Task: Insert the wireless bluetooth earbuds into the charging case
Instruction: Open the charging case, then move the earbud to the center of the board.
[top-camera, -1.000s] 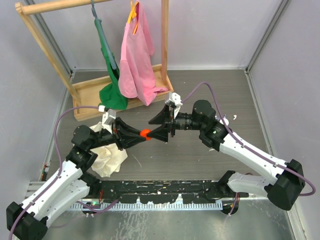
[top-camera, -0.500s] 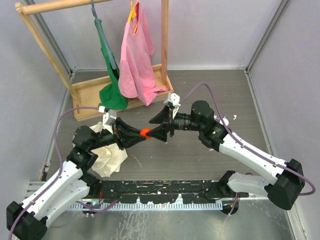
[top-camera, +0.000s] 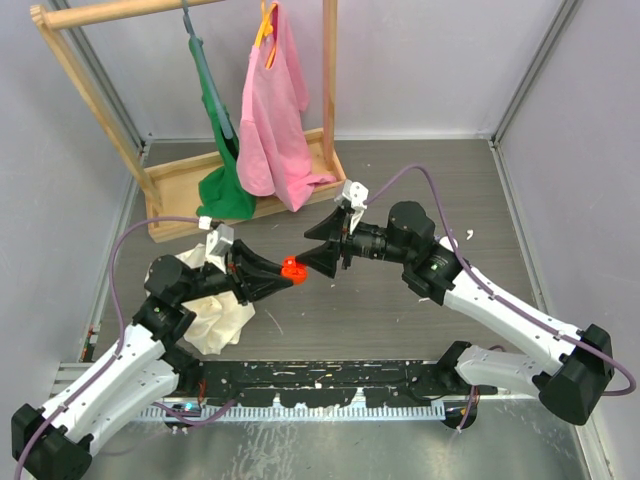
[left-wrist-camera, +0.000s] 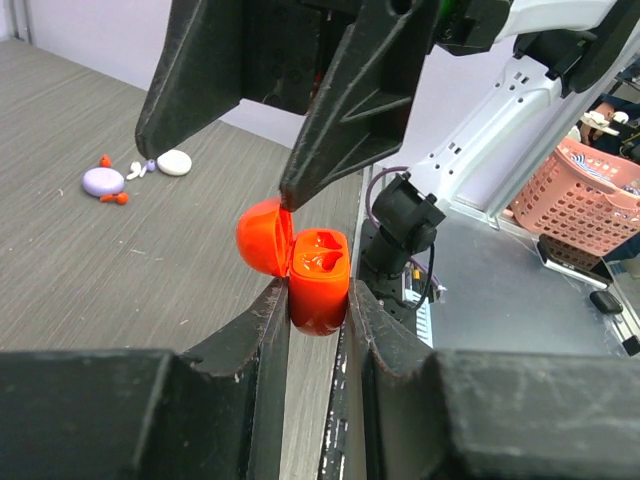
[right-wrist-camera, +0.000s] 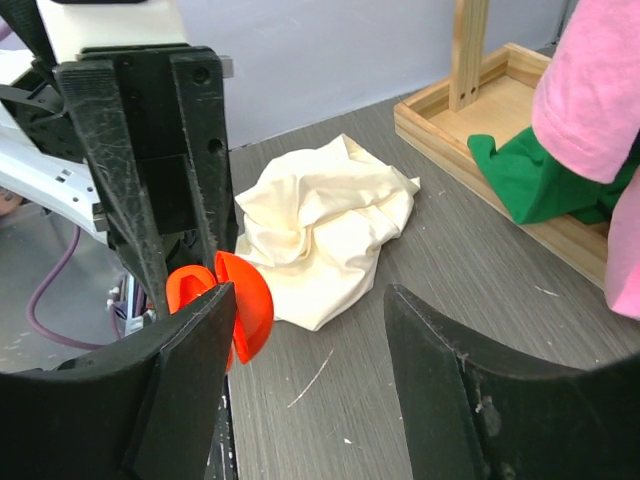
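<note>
My left gripper is shut on a small red-orange hinged container and holds it above the table; its lid stands open. The container also shows in the top view and in the right wrist view. My right gripper is open, with one fingertip right at the lid. The pale-lavender charging case lies far off on the table. Tiny white earbuds, a white oval piece and small red bits lie beside it. Both grippers meet at mid-table.
A crumpled cream cloth lies under the left arm. A wooden clothes rack holds a pink garment and a green one at the back left. A pink basket stands beyond the table edge.
The red-orange container's lid has swung open. My right gripper has moved slightly toward the back and tilted; my left gripper still holds the container.
</note>
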